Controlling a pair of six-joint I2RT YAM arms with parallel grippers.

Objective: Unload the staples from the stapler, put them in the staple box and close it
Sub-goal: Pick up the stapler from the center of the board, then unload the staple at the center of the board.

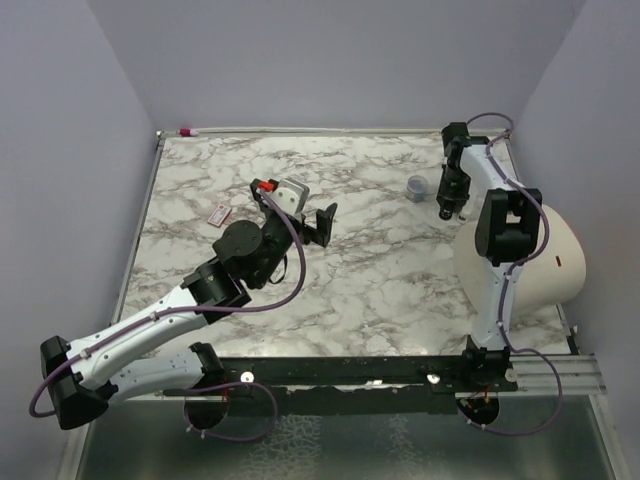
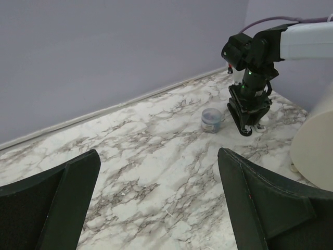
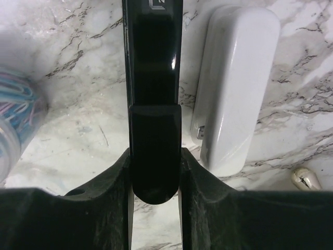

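Marble counter (image 1: 380, 290) with a small red-and-white box (image 1: 218, 213) lying untouched left of centre, well apart from both grippers; no staples can be made out. Left gripper (image 1: 322, 222) hangs wide apart and empty over mid-counter. Right gripper (image 3: 154, 156), at the far right beside a jar of paper clips (image 1: 417, 186), appears clamped on a black stapler (image 3: 153, 78). Unloading is judged not yet begun; the next move calls for the right gripper to lift the stapler it holds.
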